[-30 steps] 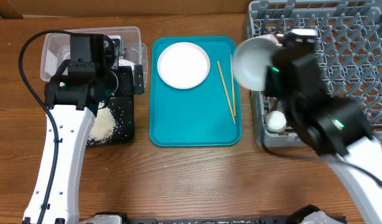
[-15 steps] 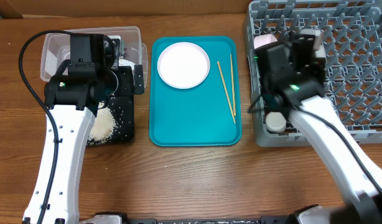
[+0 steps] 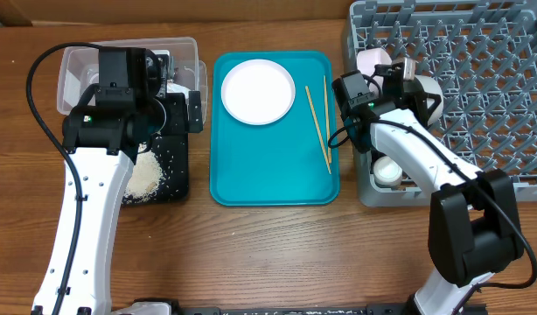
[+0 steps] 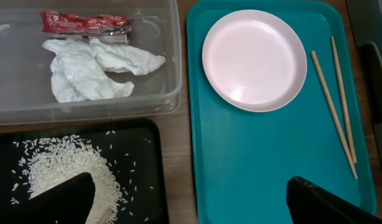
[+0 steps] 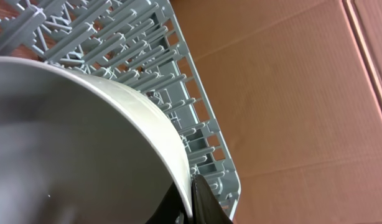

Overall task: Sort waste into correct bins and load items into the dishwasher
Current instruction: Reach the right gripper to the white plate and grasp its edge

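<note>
Right gripper (image 5: 194, 200) pinched shut on rim of pale grey bowl (image 5: 73, 143). Bowl tilted over left columns of dish rack (image 3: 478, 105), just beside pinkish cup (image 3: 373, 61) standing in rack. Left gripper (image 4: 188, 186) jaws wide, empty, well left of rack.

My worry: rim-only pinch, so bowl may slip, snag pegs or knock cup.

A second ago bowl hung at rack's left edge; now inside. Left arm unmoved.

Even bright light; blurry close-up bowl (image 5: 73, 146)
</note>
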